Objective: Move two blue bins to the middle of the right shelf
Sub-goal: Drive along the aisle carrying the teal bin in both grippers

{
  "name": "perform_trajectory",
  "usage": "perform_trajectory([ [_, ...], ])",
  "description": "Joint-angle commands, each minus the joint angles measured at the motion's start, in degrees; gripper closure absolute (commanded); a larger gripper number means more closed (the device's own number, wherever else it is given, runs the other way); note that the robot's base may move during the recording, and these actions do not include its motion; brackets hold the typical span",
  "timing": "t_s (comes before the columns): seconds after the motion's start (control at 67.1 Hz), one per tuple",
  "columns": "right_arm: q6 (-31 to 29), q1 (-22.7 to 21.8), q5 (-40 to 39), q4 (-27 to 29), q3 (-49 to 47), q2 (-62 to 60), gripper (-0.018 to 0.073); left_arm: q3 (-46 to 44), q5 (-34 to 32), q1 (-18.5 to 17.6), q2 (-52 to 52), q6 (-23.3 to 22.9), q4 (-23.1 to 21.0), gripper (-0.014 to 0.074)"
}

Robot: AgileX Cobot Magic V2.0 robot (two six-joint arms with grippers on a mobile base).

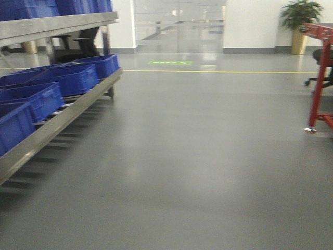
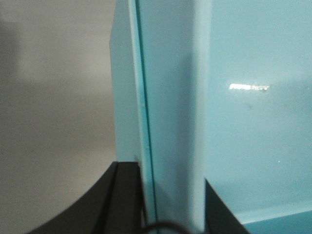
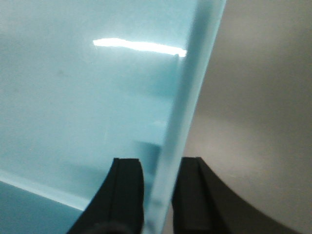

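A pale turquoise blue bin (image 2: 243,122) fills the left wrist view. My left gripper (image 2: 173,197) is shut on its side wall, one dark finger (image 2: 127,195) outside and the other inside. A thin dark seam runs down that rim. In the right wrist view the same pale blue bin (image 3: 87,97) shows, and my right gripper (image 3: 162,192) is shut on its opposite wall, with fingers (image 3: 127,195) on both sides. Grey floor lies beyond both walls. A stainless steel shelf (image 1: 57,122) stands at the left of the front view. No gripper appears in that view.
Dark royal-blue ribbed crates (image 1: 73,78) line the steel shelf's lower tier, and more sit on top. A red-framed table (image 1: 320,78) stands at the right edge with a black office chair behind it. Open grey floor (image 1: 197,156) stretches ahead to a yellow line, glass doors and a potted plant (image 1: 300,21).
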Motion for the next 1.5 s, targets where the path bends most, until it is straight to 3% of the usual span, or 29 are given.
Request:
perform_trajectory([
  [0.0,-0.43,-0.24,-2.68,-0.47,-0.67,-0.54,0.0713,-1.48,-8.70,-0.42,-1.43,-1.39,-2.90,0.0707],
  [1.49,-0.43,-0.24,-2.68,-0.47,-0.67,-0.54,0.0713,-1.48,-8.70,-0.42,-1.43,-1.39,-2.90,0.0707],
])
